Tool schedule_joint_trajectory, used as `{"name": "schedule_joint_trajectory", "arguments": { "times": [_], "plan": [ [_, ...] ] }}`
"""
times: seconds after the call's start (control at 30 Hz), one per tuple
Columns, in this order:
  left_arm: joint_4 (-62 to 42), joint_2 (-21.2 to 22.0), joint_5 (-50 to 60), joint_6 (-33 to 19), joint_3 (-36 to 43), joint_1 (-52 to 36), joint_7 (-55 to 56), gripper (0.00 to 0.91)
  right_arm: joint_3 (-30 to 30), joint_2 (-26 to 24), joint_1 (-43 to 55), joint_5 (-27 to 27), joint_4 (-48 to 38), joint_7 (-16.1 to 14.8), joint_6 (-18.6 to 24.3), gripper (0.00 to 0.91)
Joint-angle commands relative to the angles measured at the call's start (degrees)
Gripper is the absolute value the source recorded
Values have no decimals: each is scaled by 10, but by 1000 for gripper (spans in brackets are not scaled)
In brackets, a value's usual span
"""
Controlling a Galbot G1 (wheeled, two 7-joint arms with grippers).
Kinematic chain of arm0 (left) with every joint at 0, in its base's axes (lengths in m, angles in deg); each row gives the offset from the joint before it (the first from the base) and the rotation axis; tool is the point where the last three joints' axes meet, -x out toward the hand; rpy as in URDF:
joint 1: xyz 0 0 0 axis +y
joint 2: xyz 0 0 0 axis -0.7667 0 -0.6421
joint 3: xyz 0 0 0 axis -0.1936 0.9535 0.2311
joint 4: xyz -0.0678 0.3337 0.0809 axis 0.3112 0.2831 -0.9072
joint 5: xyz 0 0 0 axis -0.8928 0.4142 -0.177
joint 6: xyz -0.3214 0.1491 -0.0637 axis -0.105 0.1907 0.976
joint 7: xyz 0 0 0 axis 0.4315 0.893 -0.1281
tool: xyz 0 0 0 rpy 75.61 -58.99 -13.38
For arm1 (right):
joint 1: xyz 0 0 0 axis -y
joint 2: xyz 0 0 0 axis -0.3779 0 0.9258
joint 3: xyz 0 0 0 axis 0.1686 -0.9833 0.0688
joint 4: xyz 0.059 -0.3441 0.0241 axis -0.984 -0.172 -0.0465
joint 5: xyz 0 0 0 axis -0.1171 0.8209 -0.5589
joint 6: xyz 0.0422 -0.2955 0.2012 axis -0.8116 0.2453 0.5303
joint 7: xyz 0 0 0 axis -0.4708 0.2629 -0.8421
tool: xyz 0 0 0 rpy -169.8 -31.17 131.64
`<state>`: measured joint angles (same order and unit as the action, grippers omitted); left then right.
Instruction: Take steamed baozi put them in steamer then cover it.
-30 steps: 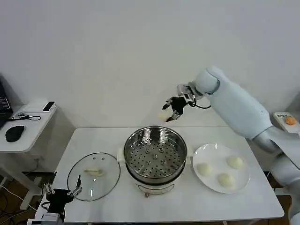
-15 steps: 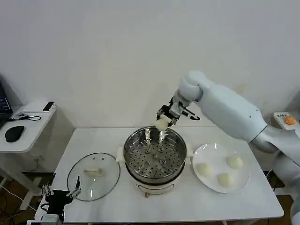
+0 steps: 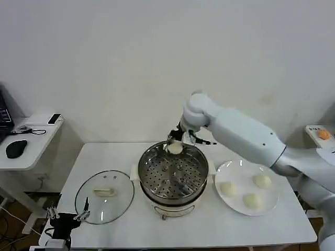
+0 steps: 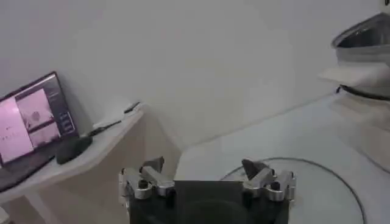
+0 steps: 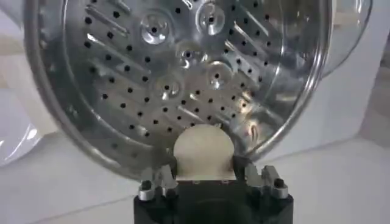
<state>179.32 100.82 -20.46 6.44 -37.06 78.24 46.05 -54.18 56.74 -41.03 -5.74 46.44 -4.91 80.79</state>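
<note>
My right gripper (image 3: 176,142) is shut on one cream-white baozi (image 3: 175,148), held over the far rim of the steamer (image 3: 173,175). In the right wrist view the held baozi (image 5: 203,151) sits between the fingers, with the steamer's perforated tray (image 5: 177,67) beyond it. Three more baozi (image 3: 229,189) lie on the white plate (image 3: 246,209) to the right of the steamer. The glass cover (image 3: 104,196) lies flat on the table left of the steamer. My left gripper (image 3: 67,216) waits open at the table's front left corner, beside the cover's rim (image 4: 329,176).
A side desk (image 3: 26,141) with a mouse and a phone stands left of the table. In the left wrist view a laptop (image 4: 33,119) sits on that desk. A box with an orange button (image 3: 320,135) is at the far right.
My right arm has swung left and down with the baozi, from behind and above the steamer to just over its far rim. The left arm has not moved.
</note>
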Motion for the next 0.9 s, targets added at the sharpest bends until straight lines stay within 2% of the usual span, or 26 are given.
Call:
{"name": "schedule_joint_trajectory", "arguments": {
  "times": [0.03, 0.7, 0.73, 0.77, 0.9],
  "plan": [
    [-3, 1, 0, 0, 0, 0, 1, 907, -9, 15, -17, 24, -3, 18, 12, 615],
    [-27, -3, -5, -1, -2, -7, 4, 907, -3, 28, -39, 40, -52, 34, 3, 625],
    [-28, -4, -5, -1, -2, -7, 4, 907, -3, 29, -40, 43, -53, 36, 1, 685],
    [-28, -3, -5, -1, -2, -7, 4, 907, -3, 30, -40, 43, -54, 39, -1, 907],
    [-30, -3, -6, 0, -2, -10, 3, 907, -6, 29, -38, 39, -51, 42, -9, 907]
  ]
}}
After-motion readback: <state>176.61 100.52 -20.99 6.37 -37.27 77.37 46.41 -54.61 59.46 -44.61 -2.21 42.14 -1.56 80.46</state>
